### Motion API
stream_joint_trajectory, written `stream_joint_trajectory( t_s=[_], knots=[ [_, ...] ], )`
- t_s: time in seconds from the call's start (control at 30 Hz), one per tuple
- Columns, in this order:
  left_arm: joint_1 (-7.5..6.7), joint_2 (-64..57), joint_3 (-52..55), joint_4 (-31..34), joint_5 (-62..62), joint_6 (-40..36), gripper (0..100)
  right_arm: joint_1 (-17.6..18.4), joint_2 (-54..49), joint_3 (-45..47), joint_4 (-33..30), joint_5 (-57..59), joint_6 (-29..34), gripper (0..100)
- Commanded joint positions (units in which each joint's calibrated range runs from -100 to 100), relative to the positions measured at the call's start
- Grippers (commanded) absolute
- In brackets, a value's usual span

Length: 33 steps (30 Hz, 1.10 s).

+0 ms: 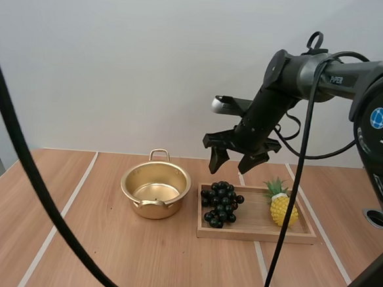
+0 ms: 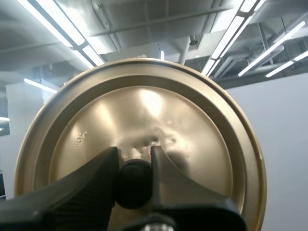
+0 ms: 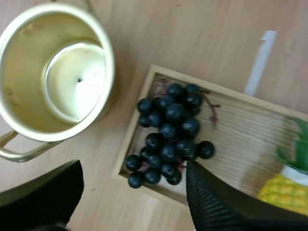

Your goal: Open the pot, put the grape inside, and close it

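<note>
Left gripper (image 2: 134,155): clenched on the lid's (image 2: 159,106) black knob (image 2: 133,185).
Right gripper (image 1: 230,167): fingers spread, above the grapes (image 1: 220,203), frame centre.
Pot (image 1: 152,211): uncovered, centre-left, just beside the tray (image 1: 257,235).
Grapes: 1 bunch, tray's left end; pineapple (image 1: 283,208) at its right end.

Grapes (image 1: 221,203) on tray (image 1: 255,220), right of pot (image 1: 154,210)

Pineapple (image 1: 281,206) on wooden tray (image 1: 256,236)
</note>
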Motion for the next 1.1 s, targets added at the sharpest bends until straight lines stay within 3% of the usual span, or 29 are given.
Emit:
stream_joint_trajectory(
  t_s=[0.0,0.17,0.43,0.83,1.07],
  knots=[
    [0.02,-0.2,-2.4,0.5,-6.8,-0.5,0,1.2,0.8,0.3,-4.8,0.4,0.3,100],
    [0.02,-0.2,-4.0,0.5,-14.0,-0.5,0,1.2,3.1,0.3,-14.3,-0.8,5.4,100],
    [0.02,-0.2,-4.0,0.5,-21.2,-0.5,0,1.2,7.1,0.3,-5.7,0.4,5.4,100],
    [0.02,0.1,-4.0,0.5,-42.0,-0.3,0,1.2,13.0,0.3,-6.4,-3.3,5.4,100],
    [0.02,0.4,-4.1,0.5,-42.0,-0.3,0,1.2,14.6,0.3,-6.1,-6.8,5.4,100]
  ],
)
